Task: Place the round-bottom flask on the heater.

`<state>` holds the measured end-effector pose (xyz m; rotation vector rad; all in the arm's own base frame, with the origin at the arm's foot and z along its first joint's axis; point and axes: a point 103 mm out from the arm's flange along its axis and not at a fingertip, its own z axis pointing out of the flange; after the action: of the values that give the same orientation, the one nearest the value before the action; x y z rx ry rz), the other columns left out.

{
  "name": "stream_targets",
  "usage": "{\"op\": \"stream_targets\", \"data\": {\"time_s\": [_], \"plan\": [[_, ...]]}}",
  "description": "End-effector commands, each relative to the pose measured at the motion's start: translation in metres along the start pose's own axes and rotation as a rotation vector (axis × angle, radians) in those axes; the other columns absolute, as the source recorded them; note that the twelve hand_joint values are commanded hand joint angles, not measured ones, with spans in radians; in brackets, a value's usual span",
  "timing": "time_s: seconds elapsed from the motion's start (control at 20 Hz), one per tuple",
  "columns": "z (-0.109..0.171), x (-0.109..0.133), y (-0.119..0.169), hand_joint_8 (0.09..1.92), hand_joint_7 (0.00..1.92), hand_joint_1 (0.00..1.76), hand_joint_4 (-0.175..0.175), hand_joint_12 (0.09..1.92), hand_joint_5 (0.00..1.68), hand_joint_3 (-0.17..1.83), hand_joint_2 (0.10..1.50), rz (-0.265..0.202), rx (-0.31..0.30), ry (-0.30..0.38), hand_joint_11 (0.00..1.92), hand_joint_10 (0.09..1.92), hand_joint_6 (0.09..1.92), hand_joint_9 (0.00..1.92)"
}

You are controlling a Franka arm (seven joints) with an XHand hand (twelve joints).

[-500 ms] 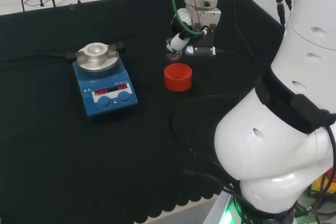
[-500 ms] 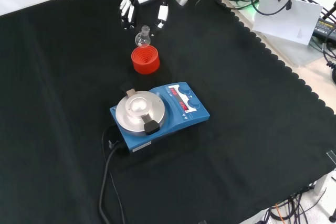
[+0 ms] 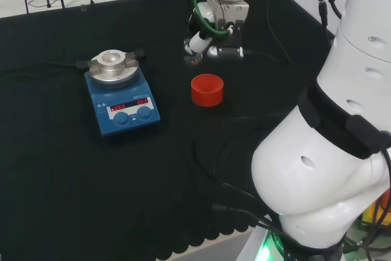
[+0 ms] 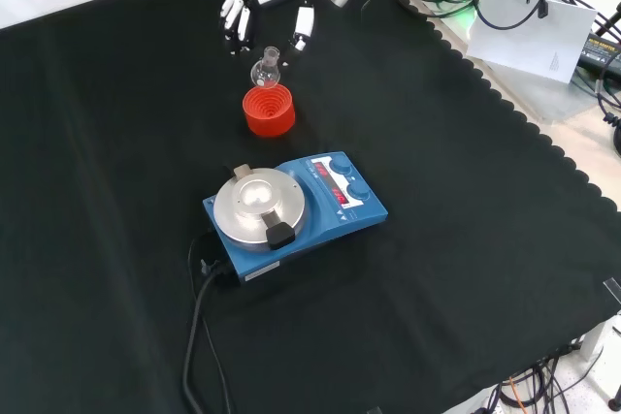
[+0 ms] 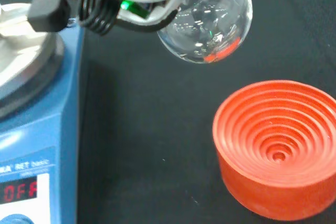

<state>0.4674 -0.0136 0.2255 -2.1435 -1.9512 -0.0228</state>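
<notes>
At the top of the front view the black and white robot hand (image 4: 267, 2) has its fingers closed around the small clear glass round-bottom flask (image 4: 264, 67), held just above the empty red ribbed ring stand (image 4: 269, 110), with the blue heater (image 4: 291, 212) with its silver plate at mid-frame on the black-clothed table (image 4: 466, 239).

Hand (image 3: 211, 47) is raised above the black-clothed counter (image 3: 73, 169), fingers (image 3: 197, 42) curled on a clear flask (image 3: 194, 59). Red ribbed stand (image 3: 207, 90) sits just in front. Blue heater (image 3: 119, 90) stands well left.
</notes>
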Motion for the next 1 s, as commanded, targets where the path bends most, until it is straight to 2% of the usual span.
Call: {"op": "stream_targets", "data": {"time_s": [0.05,0.55,1.0], "plan": [[-0.029,0.049,0.016,0.63,0.62,1.12,0.050,1.20,1.11,0.87,0.63,-0.065,0.040,-0.003,0.58,0.50,1.06,0.85],[-0.037,0.117,0.045,0.62,0.60,1.12,0.053,1.21,1.11,0.88,0.62,-0.144,0.106,-0.023,0.56,0.50,1.06,0.83],[-0.025,0.153,0.067,0.62,0.60,1.12,0.057,1.22,1.11,0.88,0.62,-0.202,0.148,-0.015,0.55,0.50,1.06,0.83]]}}
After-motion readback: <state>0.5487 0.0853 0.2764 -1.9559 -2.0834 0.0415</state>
